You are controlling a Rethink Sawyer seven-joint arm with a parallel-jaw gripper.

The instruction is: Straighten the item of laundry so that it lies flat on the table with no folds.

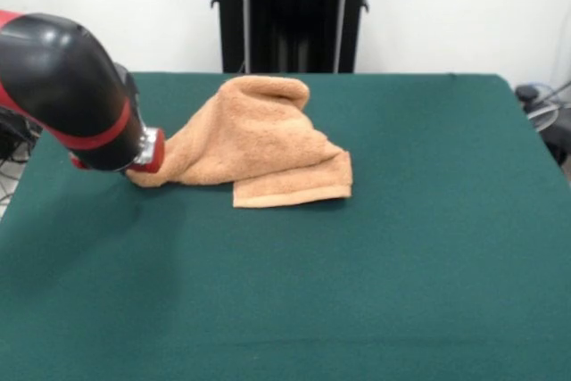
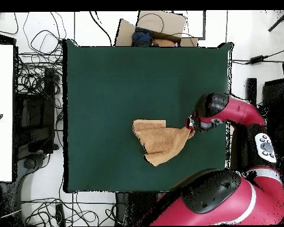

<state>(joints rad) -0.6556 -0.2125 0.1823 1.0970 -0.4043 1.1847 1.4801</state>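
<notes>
The orange-tan towel lies bunched and folded on the green table, left of the middle in the front view. One end is raised in a hump towards the far edge, and a banded edge lies doubled at the front. A drawn-out corner runs to my gripper, which sits low at the towel's left end, mostly hidden behind my arm's thick red and black wrist. In the overhead view the towel lies right of the table's centre, and the gripper touches its right corner. No tag shows.
My arm crosses the table's left side in the front view. The black pedestal stands behind the far edge. In the overhead view, cables and boxes lie on the floor around the table.
</notes>
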